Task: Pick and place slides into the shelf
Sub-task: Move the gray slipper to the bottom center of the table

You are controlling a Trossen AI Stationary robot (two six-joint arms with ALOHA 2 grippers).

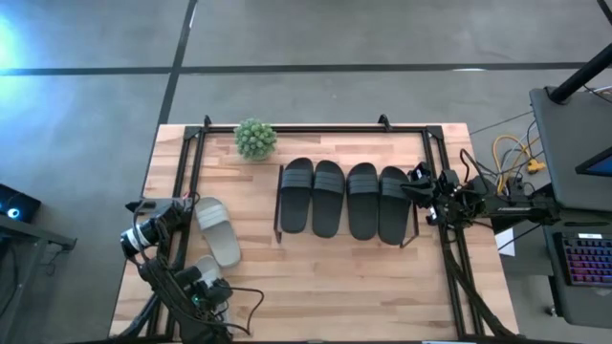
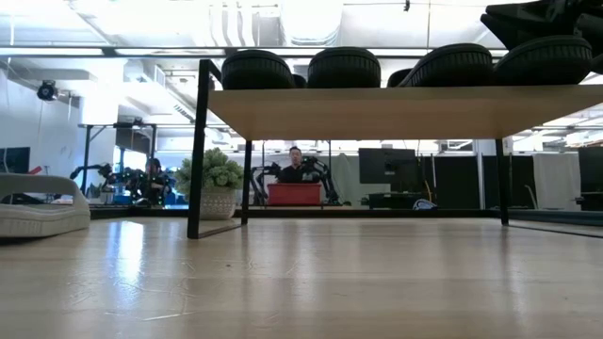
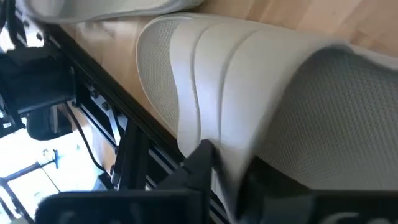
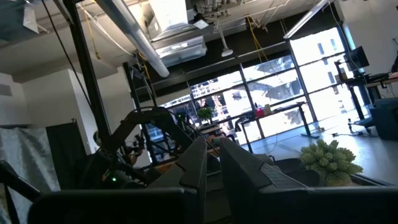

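Shelf [image 1: 413, 205]: four black slides [image 1: 330, 197] in a row on its top board, the end one beside the right gripper [image 1: 421, 183], whose fingers are pressed together, holding nothing. Left gripper [image 3: 227, 177]: fingers pinching the edge of a pale slide [image 3: 261, 99] at the table's [image 1: 325, 287] left side; second pale slide [image 1: 217, 230] lies just beyond it.

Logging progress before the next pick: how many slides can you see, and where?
6. Four black slides sit side by side on the shelf. Two pale slides lie on the table at the left hand.
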